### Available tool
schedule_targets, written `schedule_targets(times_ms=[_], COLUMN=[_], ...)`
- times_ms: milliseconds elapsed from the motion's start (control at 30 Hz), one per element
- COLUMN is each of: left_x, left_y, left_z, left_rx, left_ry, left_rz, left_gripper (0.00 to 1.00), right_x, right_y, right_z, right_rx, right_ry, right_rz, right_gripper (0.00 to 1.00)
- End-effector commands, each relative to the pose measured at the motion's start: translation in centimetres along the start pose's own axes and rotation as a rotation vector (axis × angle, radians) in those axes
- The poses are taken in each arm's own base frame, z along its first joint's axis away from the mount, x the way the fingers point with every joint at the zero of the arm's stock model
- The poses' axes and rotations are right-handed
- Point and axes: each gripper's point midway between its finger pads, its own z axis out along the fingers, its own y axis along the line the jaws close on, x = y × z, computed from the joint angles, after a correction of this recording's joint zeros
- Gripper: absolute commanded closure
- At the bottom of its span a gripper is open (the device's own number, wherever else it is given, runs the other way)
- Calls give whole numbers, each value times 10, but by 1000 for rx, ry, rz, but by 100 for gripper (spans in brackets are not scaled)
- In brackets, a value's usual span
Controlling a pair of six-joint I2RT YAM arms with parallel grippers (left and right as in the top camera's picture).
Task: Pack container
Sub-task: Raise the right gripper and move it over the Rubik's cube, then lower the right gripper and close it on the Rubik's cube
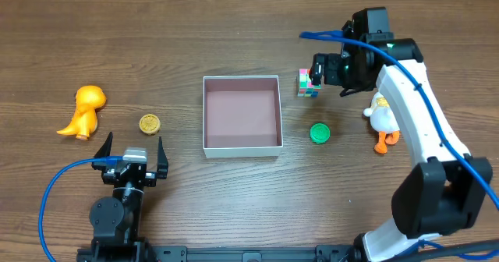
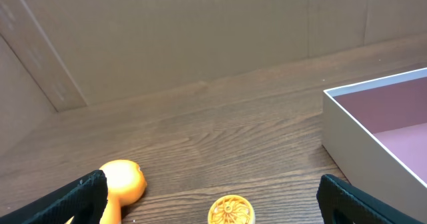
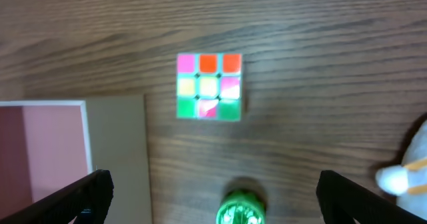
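Note:
The container (image 1: pixel 204 114), a square shallow box with white walls and a pink-brown inside, sits empty at mid-table. It also shows in the left wrist view (image 2: pixel 353 151) and the right wrist view (image 3: pixel 113 157). My right gripper (image 1: pixel 321 71) is open and empty, held above a colourful puzzle cube (image 1: pixel 308 83) just right of the box. In the right wrist view my open jaws (image 3: pixel 217 191) hang over the cube (image 3: pixel 209 86) and a green disc (image 3: pixel 240 212). My left gripper (image 1: pixel 131 154) is open and empty at the front left, in front of a yellow disc (image 1: pixel 149 124).
An orange toy animal (image 1: pixel 84 111) lies at the far left, also in the left wrist view (image 2: pixel 123 181), beside the yellow disc (image 2: pixel 231 211). A green disc (image 1: pixel 319 132) and a white duck (image 1: pixel 382 122) lie right of the box, the duck partly under my right arm.

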Motion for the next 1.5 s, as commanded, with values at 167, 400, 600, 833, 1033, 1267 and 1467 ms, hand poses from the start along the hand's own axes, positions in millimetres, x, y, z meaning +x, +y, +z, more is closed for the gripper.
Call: schedule_targets(times_ms=[167,400,600,833,1033,1267,1467], left_x=[2,2,2,2,3,2,3], left_y=[4,4,4,4,4,4,4], left_z=[0,0,0,0,0,0,0], left_rx=[-19,-19,-19,-19,-19,-19,-19], left_ry=[6,6,6,6,7,6,7], left_rz=[-12,-12,-12,-12,-12,-12,-12], left_gripper=[0,0,0,0,0,0,0], right_x=[-16,-10,-5,2,-1,0,2], right_y=[7,2,-7,-10,3,20,7], right_z=[5,30,46,58,61,68,75], right_rx=[65,123,163,175,139,146,215], right_ry=[-65,-19,16,52,34,23,33], right_rz=[-50,-60,-37,13,24,-50,-49], right_gripper=[0,0,0,0,0,0,0])
